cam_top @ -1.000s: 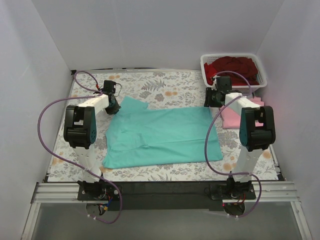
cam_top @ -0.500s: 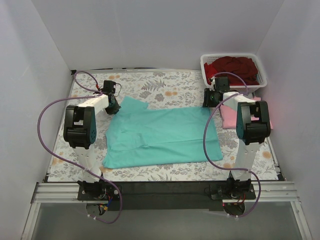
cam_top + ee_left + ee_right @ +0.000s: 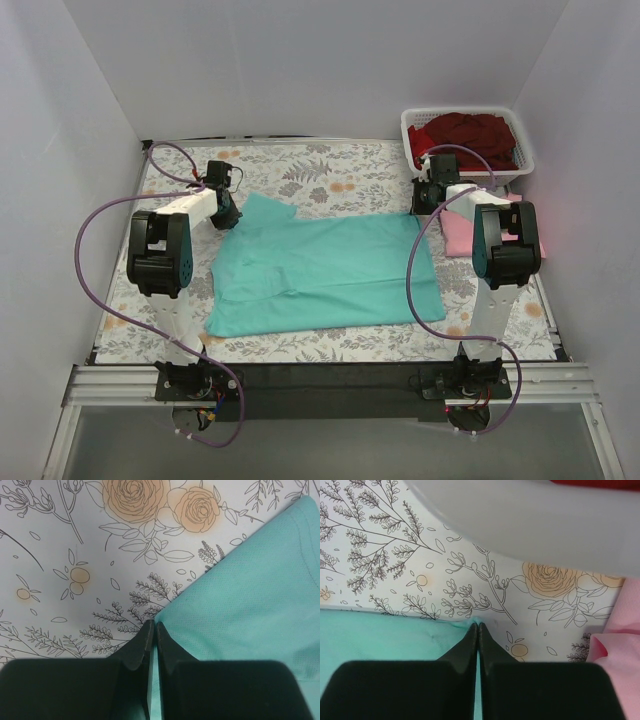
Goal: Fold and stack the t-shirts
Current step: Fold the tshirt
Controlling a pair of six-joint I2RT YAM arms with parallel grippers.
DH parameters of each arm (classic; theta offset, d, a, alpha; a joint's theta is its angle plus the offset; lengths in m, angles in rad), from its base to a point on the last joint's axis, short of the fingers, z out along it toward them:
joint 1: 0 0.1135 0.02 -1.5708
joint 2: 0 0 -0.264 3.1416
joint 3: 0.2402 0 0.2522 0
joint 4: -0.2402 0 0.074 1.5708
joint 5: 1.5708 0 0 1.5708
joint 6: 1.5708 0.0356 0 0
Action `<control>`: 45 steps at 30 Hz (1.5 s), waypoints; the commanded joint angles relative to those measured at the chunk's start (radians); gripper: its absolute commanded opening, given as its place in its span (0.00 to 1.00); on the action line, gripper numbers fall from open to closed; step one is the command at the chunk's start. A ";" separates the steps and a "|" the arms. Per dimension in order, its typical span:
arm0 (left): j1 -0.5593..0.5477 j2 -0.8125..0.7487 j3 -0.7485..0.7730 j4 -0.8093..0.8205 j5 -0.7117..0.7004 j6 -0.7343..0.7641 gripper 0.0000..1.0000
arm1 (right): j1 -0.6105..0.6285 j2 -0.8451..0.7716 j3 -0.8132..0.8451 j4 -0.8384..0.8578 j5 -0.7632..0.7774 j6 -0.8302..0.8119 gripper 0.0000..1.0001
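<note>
Here, the teal-green t-shirt (image 3: 330, 268) is spread on the table (image 3: 300, 165). Its far-left sleeve is pinched by the left gripper (image 3: 152, 626), its far-right corner by the right gripper (image 3: 478, 626).

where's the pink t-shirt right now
Top view, right side: the pink t-shirt lies just in front of the white basket, partly hidden by the right arm.

Bright, even, diffuse light, seemingly from overhead; only faint soft shadows edge the teal t-shirt (image 3: 325, 275). Wrist views render its weave sharply, while the dark foreground below it looks soft.
</note>
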 commanded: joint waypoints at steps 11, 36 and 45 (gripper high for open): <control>0.013 -0.115 0.062 -0.095 0.030 0.022 0.00 | -0.018 -0.186 -0.022 -0.038 -0.038 -0.011 0.01; 0.045 -0.447 -0.217 -0.173 0.036 -0.031 0.00 | -0.070 -0.496 -0.366 -0.067 0.033 0.134 0.01; 0.044 -0.501 -0.314 -0.184 0.050 -0.047 0.00 | -0.082 -0.503 -0.420 -0.073 0.056 0.150 0.01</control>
